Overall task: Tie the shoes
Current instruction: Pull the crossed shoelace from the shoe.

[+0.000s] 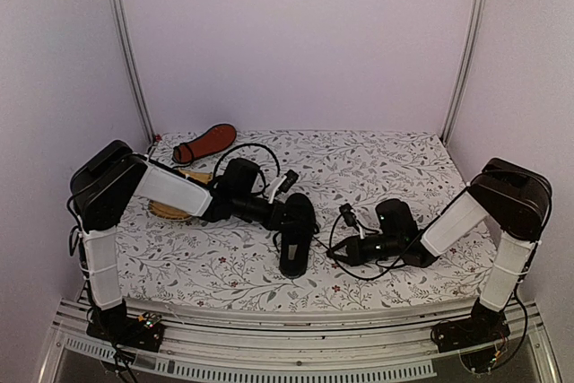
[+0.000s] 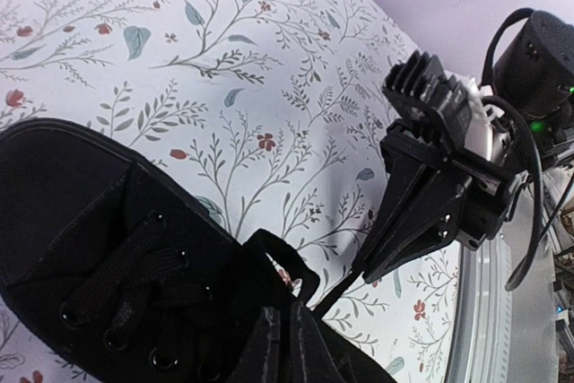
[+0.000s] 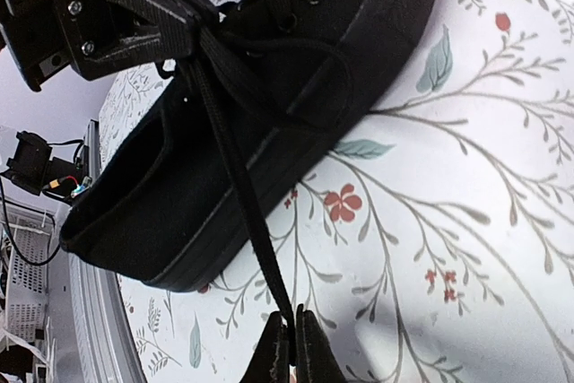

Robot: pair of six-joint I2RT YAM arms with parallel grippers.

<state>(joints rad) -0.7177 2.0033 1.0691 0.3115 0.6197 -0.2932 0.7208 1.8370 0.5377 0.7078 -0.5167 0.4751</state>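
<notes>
Right wrist view: the right tool (image 3: 291, 347) has its fingers pressed together on a thin black lace (image 3: 240, 195), which runs taut up to the shoe (image 3: 161, 186). Above the shoe's eyelets the left tool (image 3: 193, 31) is also closed on the lace, with a slack loop hanging beside it. The step in hand looks like drawing the lace out to form or tighten a knot. The next move probably calls for opening both tools to let go of the lace.

Left wrist view: the same strand stretches from the shoe's tongue to the right tool. Beyond the shoe lies bare floral surface (image 2: 269, 60); the metal rail (image 2: 489, 311) is near.

Top view: the shoe sits mid-surface, heel towards the near edge. Right of the shoe is the right tool. Behind and left of it lie the second shoe (image 1: 204, 143), sole up, and a yellow mat (image 1: 169, 211).
</notes>
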